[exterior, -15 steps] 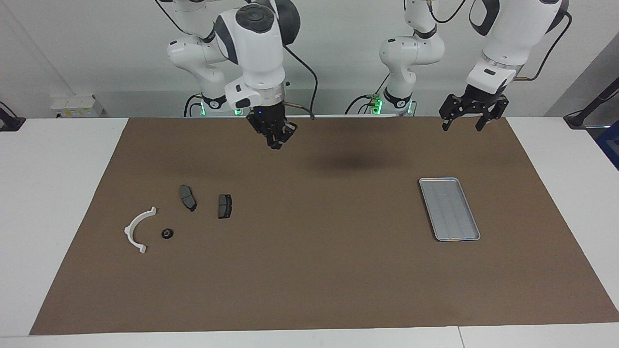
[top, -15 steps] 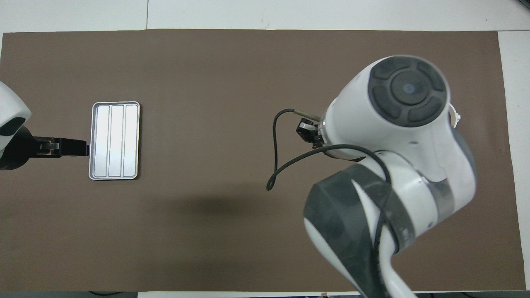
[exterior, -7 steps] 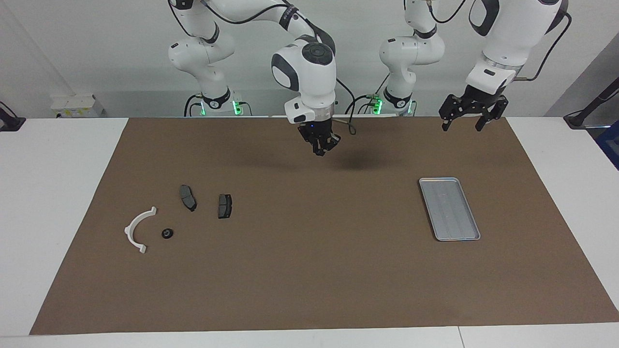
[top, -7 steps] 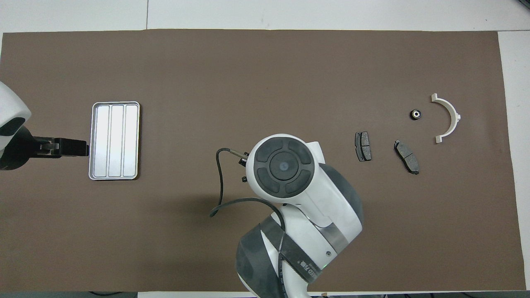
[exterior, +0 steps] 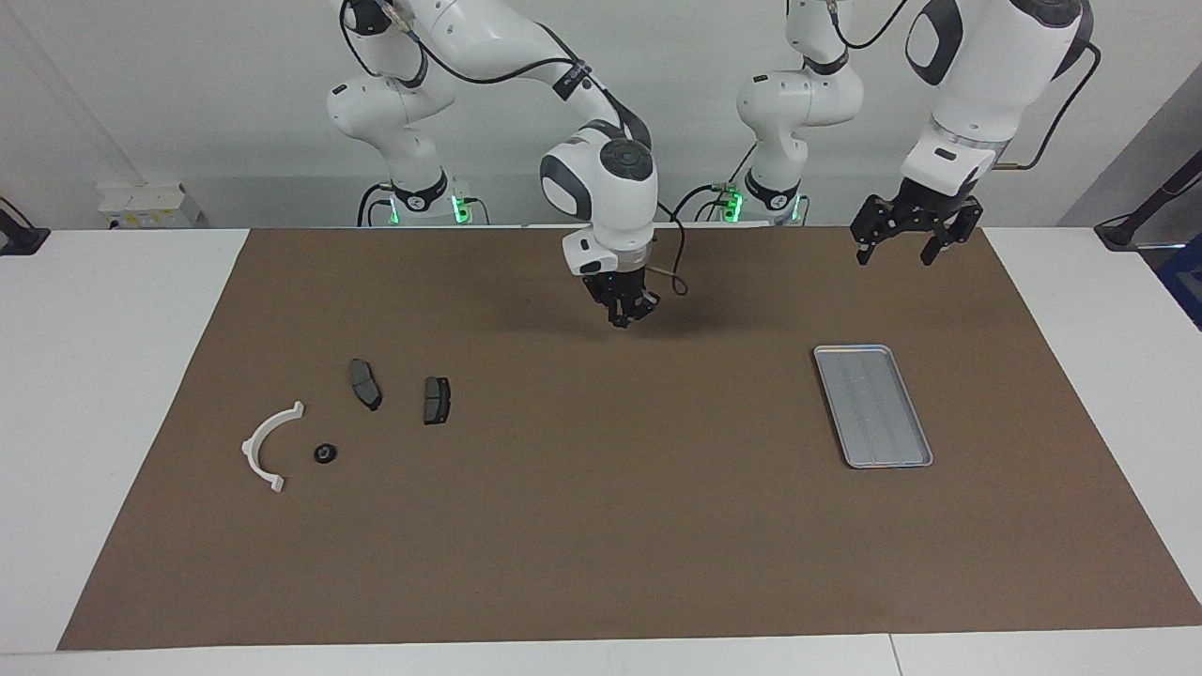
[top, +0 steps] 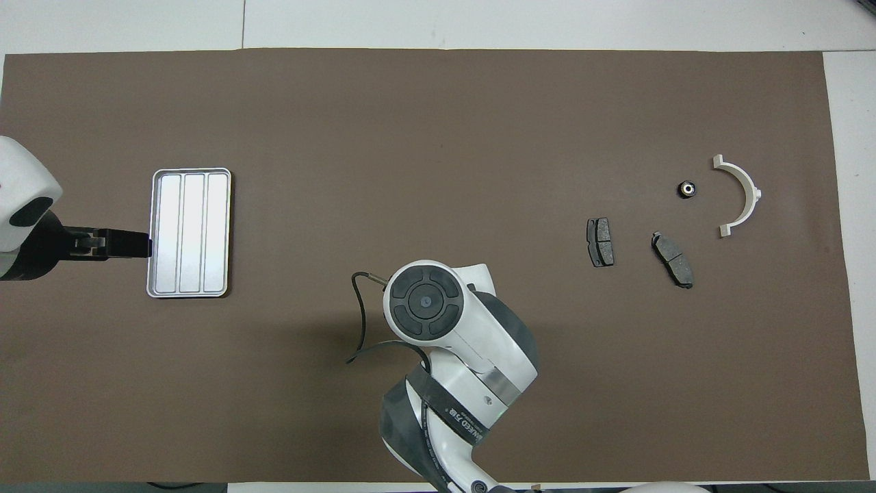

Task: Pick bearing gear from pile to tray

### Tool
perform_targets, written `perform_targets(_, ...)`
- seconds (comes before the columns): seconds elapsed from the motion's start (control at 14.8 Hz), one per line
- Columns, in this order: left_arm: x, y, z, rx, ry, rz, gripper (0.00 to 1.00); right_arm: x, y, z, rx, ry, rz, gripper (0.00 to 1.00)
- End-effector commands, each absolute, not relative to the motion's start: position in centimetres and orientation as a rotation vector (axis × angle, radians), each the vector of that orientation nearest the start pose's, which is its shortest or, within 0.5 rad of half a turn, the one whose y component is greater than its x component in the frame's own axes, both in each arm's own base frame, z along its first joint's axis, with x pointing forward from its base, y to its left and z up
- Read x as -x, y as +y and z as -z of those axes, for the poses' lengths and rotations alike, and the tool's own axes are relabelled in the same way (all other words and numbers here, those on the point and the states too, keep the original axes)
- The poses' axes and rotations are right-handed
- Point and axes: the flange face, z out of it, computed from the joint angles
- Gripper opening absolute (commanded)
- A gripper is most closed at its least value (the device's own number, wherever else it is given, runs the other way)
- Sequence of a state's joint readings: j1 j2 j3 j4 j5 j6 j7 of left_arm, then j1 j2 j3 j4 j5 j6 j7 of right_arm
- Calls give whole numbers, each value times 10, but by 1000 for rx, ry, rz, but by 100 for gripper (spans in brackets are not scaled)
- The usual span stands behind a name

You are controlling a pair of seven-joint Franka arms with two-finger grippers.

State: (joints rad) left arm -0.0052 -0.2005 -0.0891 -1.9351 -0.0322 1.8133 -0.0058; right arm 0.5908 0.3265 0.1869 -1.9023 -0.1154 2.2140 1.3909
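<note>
Overhead, right end effector hides under its own arm.

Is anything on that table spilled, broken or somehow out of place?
Nothing stands out. The tray lies flat and bare, and the white bracket, two brake pads and small black round piece lie apart on the mat, undamaged.

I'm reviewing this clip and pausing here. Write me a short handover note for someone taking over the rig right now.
Right gripper: shut, up over the bare mat mid-table; whether it holds a small part can't be told.
Left gripper: open, waiting above the mat at the tray's end of the table.
Tray: nothing in it.
Pile, at the right arm's end: white arc bracket, two brake pads, one small black round piece.
Done: nothing delivered. Left: get the bearing gear into the tray.
</note>
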Motion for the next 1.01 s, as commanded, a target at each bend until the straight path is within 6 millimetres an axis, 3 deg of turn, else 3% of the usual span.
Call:
perform_targets(0.0, -496, -50, -575, 3142, 143, 155, 100, -445, 441, -301, 3065, 882, 95, 0)
perform_targets(0.27, -496, -53, -563, 3142, 150, 150, 100, -445, 442, -301, 3058, 879, 98, 0)
perform_targets(0.95, -496, -57, -563, 3144, 138, 148, 100, -445, 440, -294, 3042, 868, 113, 0)
